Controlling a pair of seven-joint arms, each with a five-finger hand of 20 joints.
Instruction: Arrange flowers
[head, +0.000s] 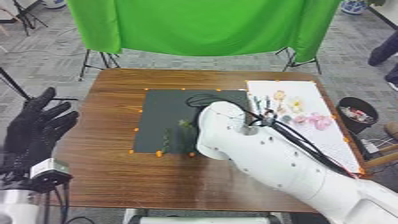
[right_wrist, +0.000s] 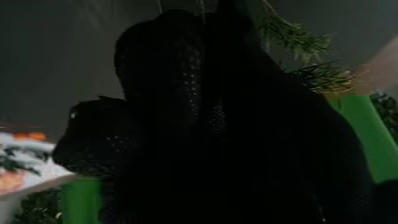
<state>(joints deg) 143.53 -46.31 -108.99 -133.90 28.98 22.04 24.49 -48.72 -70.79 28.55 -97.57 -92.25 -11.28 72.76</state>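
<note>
The green sprigs (head: 167, 139) lie on the dark mat (head: 169, 107), just left of the white right forearm (head: 271, 160), the nearer one tip to stem roughly front to back along the surface (head: 98, 172). The right hand (right_wrist: 213, 145) is beside greenery (right_wrist: 298, 40); lifting a sprig probably turns on closing across that length. Whether this hand is apart or clamped, I cannot tell, the dark glove blurring the contact. The left hand (head: 37, 132), far side from the flowers (head: 296, 104), is spread loosely.

Bright head view — dim wrist view
</note>
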